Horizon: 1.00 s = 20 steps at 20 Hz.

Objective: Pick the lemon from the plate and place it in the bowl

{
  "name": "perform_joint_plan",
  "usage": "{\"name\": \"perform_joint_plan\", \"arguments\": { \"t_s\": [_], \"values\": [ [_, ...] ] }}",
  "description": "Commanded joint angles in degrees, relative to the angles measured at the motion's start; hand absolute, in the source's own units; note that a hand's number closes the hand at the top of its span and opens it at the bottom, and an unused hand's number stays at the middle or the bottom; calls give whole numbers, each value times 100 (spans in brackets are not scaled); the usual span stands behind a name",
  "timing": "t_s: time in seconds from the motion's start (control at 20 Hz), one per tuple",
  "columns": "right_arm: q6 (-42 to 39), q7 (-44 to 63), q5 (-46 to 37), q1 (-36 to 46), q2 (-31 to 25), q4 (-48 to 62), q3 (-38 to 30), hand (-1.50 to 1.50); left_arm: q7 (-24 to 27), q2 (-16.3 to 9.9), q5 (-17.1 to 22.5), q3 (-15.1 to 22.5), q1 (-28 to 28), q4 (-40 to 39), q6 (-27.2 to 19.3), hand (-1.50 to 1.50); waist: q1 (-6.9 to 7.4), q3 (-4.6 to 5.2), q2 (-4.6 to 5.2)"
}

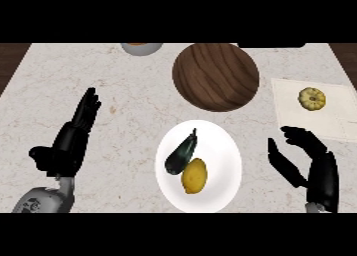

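The yellow lemon (194, 176) lies on the white plate (224, 150) touching a dark eggplant (182, 151), the brown wooden bowl (215, 76) sits behind, and the right hand (305, 157) and left hand (72, 136) are open, holding nothing.

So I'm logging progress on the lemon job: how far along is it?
Nothing is done yet: the lemon lies on the white plate beside a dark vegetable. In hand: nothing, though the right hand is open beside the plate; the left hand is open, away at the left. Left: grasp the lemon, carry it to the wooden bowl.
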<state>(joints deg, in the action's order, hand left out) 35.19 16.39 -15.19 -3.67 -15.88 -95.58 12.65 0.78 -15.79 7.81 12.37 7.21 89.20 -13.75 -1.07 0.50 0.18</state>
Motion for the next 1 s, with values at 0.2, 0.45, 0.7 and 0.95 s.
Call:
{"name": "perform_joint_plan", "arguments": {
  "t_s": [0.2,0.45,0.7,0.95],
  "values": [
    [3111,-800,-1737,-441,1555,-315,1264,-150,-298,32,109,-11,-14,-144,36,0,-25,-33,-85],
    [4338,-409,-2826,-878,1578,135,2013,-150,-339,153,111,9,106,-176,-3,0,9,-15,-26],
    [4182,358,-3332,-1585,1584,-22,1950,-150,-181,190,56,-52,48,-255,-86,0,-71,8,16],
    [3745,1369,-3670,-2092,1586,-211,2241,-150,-269,129,35,-21,12,-113,-33,0,22,-4,26]
  ]
}}
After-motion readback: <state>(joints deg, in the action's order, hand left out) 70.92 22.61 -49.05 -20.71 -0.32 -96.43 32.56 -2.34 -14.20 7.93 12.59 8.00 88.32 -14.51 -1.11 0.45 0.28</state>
